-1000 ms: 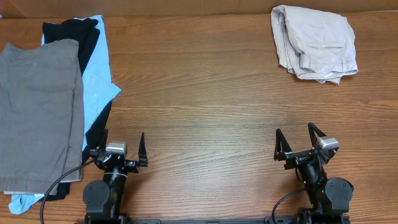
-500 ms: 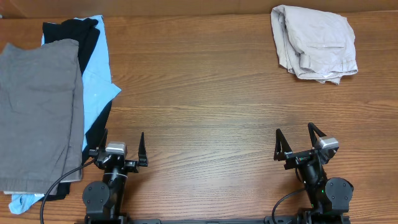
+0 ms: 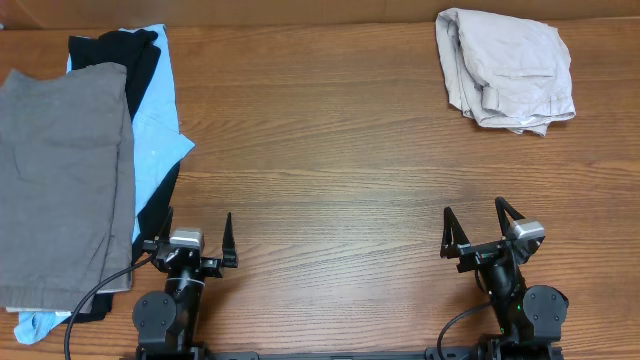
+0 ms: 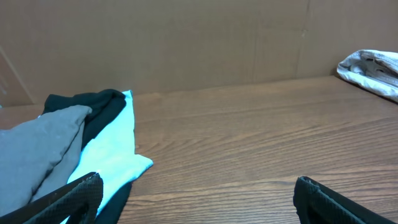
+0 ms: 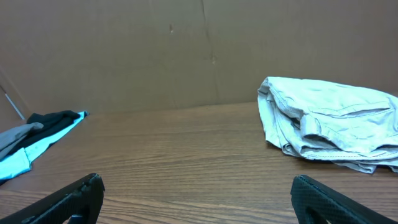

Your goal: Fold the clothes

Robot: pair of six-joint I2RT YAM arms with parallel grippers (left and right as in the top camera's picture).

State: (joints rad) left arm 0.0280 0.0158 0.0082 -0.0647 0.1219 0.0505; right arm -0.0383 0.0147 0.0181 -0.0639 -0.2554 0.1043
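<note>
The whitish shorts lie crumpled at the far right of the table; they also show in the right wrist view and at the edge of the left wrist view. A stack of clothes lies at the left: a grey garment on top, over a light-blue one and a black one. My left gripper is open and empty at the near edge, beside the stack. My right gripper is open and empty at the near right, far from the shorts.
The wooden table spreads between the two piles. A brown cardboard wall stands along the far edge. A black cable runs over the near corner of the stack.
</note>
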